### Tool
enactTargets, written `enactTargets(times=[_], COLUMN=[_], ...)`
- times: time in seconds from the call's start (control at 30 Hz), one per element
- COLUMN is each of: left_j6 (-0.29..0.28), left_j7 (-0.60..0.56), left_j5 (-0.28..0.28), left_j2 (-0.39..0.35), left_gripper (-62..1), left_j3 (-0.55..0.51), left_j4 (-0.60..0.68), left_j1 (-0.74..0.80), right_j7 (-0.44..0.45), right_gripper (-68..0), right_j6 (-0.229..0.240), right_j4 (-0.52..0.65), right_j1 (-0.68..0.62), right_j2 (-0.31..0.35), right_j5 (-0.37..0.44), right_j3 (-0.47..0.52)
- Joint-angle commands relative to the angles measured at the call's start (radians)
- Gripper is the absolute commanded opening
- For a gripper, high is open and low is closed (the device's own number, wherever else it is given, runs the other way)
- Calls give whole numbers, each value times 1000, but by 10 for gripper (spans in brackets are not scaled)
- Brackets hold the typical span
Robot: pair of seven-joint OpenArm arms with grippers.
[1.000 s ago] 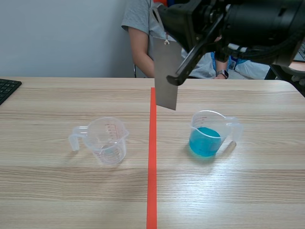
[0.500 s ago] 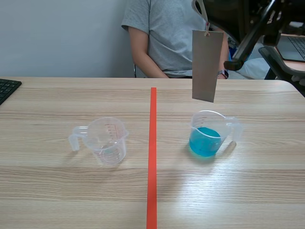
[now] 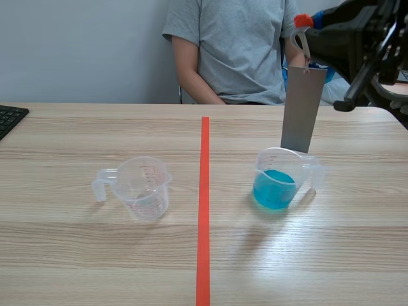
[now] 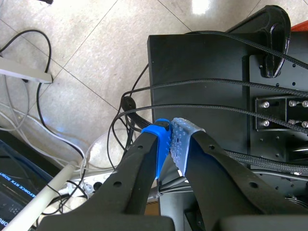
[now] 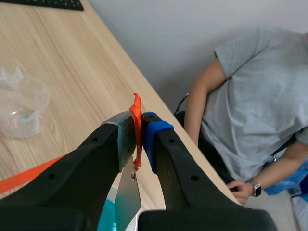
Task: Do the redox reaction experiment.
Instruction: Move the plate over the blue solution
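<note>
The right gripper (image 5: pixel 137 121) is clamped on an orange strap (image 5: pixel 136 126). A flat grey rectangular metal plate (image 3: pixel 303 108) hangs upright from the strap, below the jaws. The plate's lower edge meets the far rim of the clear plastic measuring cup holding blue liquid (image 3: pixel 275 185). The right arm is raised above and behind this cup. The left gripper (image 4: pixel 169 134) is closed on nothing, over the floor. An empty clear measuring cup (image 3: pixel 141 189) stands well apart from the blue-liquid cup.

Black claw (image 4: pixel 169 137), blue dotted pads (image 4: pixel 162 147), braided black cables (image 4: pixel 216 109)
</note>
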Motion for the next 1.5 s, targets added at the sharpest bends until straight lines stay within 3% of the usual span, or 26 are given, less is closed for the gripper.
enactTargets(times=[0.0, 0.2, 1.47], left_j6=[-2, -2, -6], left_j7=[-7, -6, -4], left_j5=[-6, -6, -7], left_j2=[0, 0, 8], left_gripper=[-573, -573, -573], left_j3=[-4, -4, -4], left_j4=[18, 18, 18], left_j1=[16, 16, 13], right_j7=[32, 111, 144], right_gripper=[-664, -664, -664], right_j6=[12, 56, 56], right_j4=[-10, -57, -59], right_j1=[11, 12, 12], right_j2=[13, 13, 13], right_j5=[8, 8, 8], right_j3=[14, 15, 15])
